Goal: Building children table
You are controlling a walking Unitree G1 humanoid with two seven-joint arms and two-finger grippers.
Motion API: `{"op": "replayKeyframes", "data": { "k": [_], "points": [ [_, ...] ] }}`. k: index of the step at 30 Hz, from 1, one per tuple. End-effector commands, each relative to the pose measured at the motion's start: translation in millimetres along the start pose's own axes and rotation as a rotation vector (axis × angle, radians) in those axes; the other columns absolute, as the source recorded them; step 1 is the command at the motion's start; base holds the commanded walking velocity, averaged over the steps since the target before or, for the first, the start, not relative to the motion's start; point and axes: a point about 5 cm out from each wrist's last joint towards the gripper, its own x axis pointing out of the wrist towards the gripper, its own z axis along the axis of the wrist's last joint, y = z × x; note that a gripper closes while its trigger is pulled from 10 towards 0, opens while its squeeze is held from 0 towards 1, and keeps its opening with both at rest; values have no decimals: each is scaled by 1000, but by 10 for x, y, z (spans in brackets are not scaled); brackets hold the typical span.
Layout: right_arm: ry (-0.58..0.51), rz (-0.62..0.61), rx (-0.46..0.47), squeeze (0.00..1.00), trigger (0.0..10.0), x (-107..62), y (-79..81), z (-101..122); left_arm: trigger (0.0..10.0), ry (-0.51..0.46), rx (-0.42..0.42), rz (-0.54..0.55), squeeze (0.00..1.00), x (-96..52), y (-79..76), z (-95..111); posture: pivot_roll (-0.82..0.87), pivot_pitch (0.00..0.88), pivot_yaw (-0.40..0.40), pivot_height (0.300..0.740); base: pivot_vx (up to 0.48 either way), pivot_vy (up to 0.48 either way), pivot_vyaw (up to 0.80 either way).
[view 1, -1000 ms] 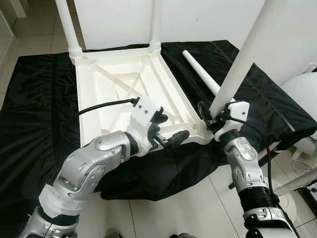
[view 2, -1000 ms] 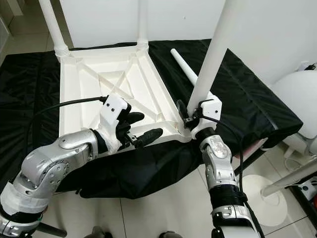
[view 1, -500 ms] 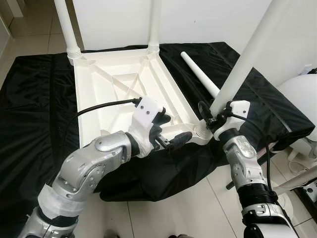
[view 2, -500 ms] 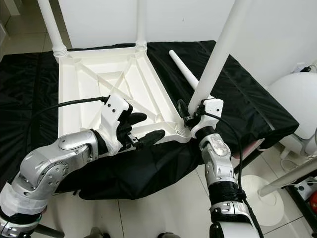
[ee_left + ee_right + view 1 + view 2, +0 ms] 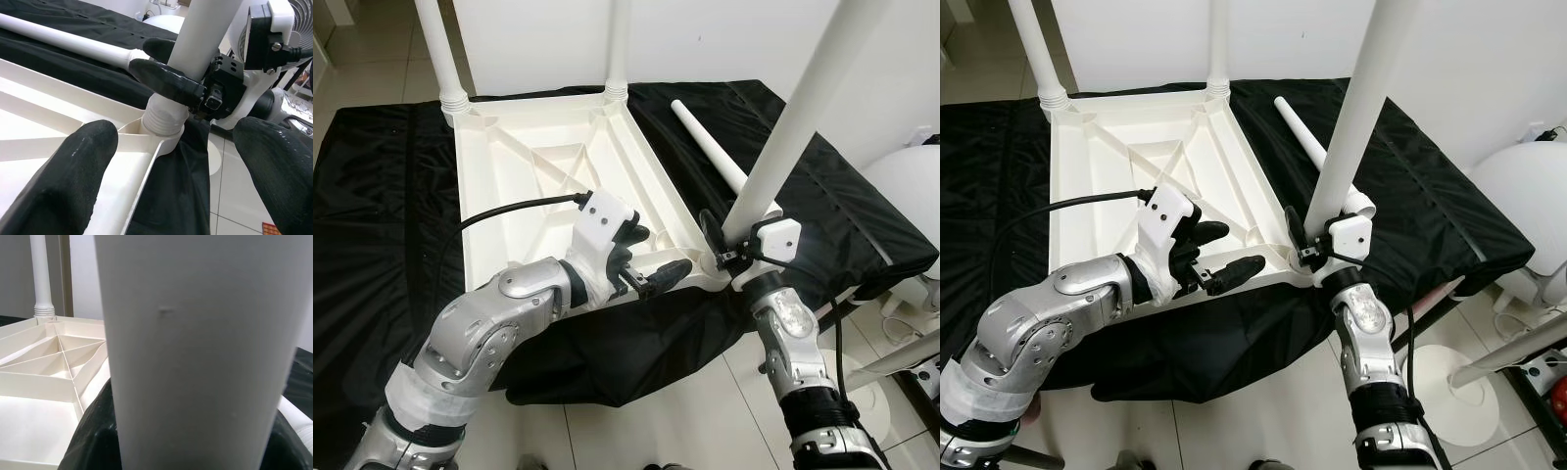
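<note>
My right gripper [image 5: 1304, 242], clamped on the table leg [image 5: 783, 147], has brought it more upright, its threaded end now in the corner socket of the upturned tabletop [image 5: 519, 211] just below; my left gripper [image 5: 651, 266] stays spread, hovering over that edge

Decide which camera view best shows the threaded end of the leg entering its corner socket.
The left wrist view: the leg's threaded end sits in the socket, close and sharp, with the right tool clamped just above. Both eye views show that joint small, partly behind the right tool. The right wrist view shows the leg's smooth shaft.
</note>
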Motion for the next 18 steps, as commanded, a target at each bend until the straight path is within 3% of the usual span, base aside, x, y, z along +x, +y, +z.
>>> {"op": "replayKeyframes", "data": {
  "k": [1, 7, 10, 12, 18],
  "points": [
    [192, 4, 43, 0, 10000, -225, 69, -364, 10000, -8, 22, -115, 0, -9, -85, 45, 39, 113, -19, 740, 0, 0, 0],
    [219, 19, 14, 0, 10000, -220, 55, -405, 10000, -11, 26, -115, 0, -4, -80, 60, 37, 112, -14, 740, 0, 0, 0],
    [230, -21, 93, 0, 10000, -204, -5, -438, 10000, -15, 28, -116, 0, 1, -79, 70, 38, 110, -17, 740, 0, 0, 0],
    [183, -53, 167, 0, 10000, -236, -24, -420, 10000, -16, 29, -115, 0, -3, -78, 75, 43, 110, -22, 740, 0, 0, 0],
    [152, -95, 214, 0, 10000, -334, 11, -447, 10000, -21, 29, -104, 0, -6, -72, 81, 44, 111, -25, 740, 0, 0, 0]
  ]
}}
